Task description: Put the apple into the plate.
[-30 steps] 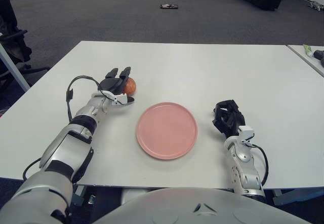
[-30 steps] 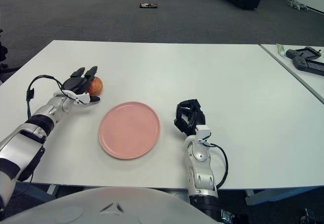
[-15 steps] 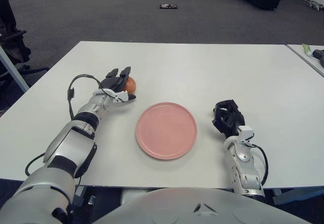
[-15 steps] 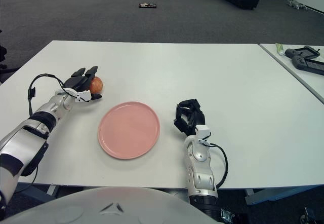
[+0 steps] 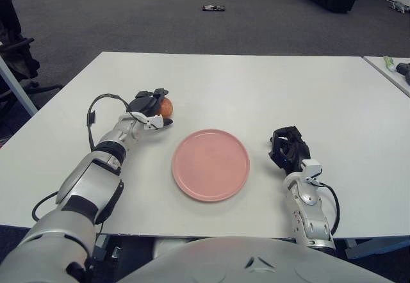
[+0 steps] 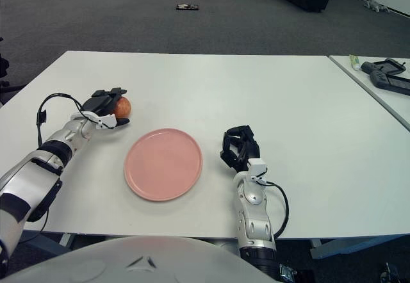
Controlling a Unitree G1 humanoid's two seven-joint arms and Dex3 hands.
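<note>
A red-orange apple sits on the white table, left of and a little beyond the empty pink plate. My left hand is against the apple's left side. Its dark fingers are curled over the top of the fruit and the thumb reaches under its near side, so much of the apple is hidden. The apple is still down at table level. My right hand shows to the right of the plate with its fingers curled and nothing in them.
A second table at the far right carries a black device and a small green-and-white tube. A dark chair stands off the left edge. The table's near edge runs just below the plate.
My left hand's fingers, held straight beside the apple before, have folded down over it. Apple, plate and right hand stay where they were.
</note>
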